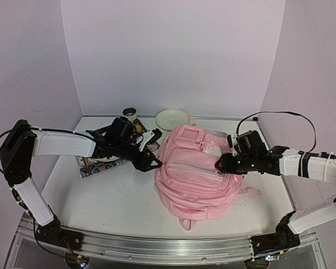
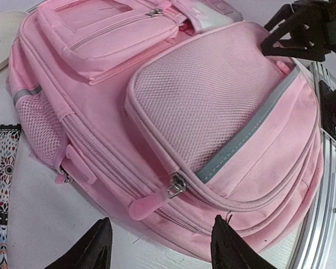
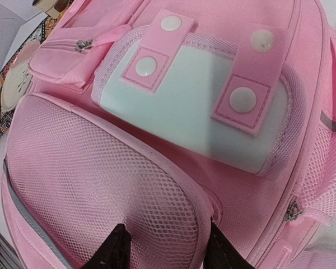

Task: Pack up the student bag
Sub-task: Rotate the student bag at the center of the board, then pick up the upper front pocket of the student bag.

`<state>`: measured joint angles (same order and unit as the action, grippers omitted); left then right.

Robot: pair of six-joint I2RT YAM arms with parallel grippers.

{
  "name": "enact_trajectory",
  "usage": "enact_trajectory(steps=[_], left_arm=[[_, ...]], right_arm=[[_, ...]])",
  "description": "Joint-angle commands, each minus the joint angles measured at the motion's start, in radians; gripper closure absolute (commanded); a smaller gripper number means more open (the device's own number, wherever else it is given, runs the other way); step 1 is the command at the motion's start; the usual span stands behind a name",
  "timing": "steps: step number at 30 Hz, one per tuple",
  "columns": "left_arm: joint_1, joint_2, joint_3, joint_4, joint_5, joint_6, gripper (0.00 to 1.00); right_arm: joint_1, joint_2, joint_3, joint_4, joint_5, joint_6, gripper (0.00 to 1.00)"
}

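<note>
Pink student bag (image 1: 193, 174) zipped shut, white bowl (image 1: 172, 119) behind it

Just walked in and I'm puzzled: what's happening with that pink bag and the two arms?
Two robot arms are at a pink backpack lying flat on the table. The left arm holds its jaws open and empty beside a zip pull. The right arm has its jaws on the mesh front pocket; whether they pinch it is unclear.
</note>
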<state>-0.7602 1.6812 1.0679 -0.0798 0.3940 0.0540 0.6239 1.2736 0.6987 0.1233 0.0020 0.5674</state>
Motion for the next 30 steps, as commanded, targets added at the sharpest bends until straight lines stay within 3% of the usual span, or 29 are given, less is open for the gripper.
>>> enact_trajectory(steps=[1,7,18,26,30], left_arm=[[-0.004,0.026,0.036,-0.009,0.039,0.180,0.39],[-0.004,0.047,0.041,0.021,-0.055,0.262,0.39],[-0.005,0.107,0.060,0.068,-0.112,0.340,0.50],[-0.006,0.131,0.067,0.072,-0.114,0.335,0.77],[-0.012,0.099,0.032,0.072,-0.118,0.307,0.88]], right_arm=[[0.008,0.010,0.038,0.042,-0.079,-0.015,0.58],[0.008,0.009,0.041,0.045,-0.093,-0.012,0.62],[0.008,0.025,0.045,0.056,-0.119,-0.011,0.69],[0.008,0.026,0.041,0.063,-0.123,-0.009,0.81],[0.008,0.029,0.040,0.069,-0.114,0.010,0.97]])
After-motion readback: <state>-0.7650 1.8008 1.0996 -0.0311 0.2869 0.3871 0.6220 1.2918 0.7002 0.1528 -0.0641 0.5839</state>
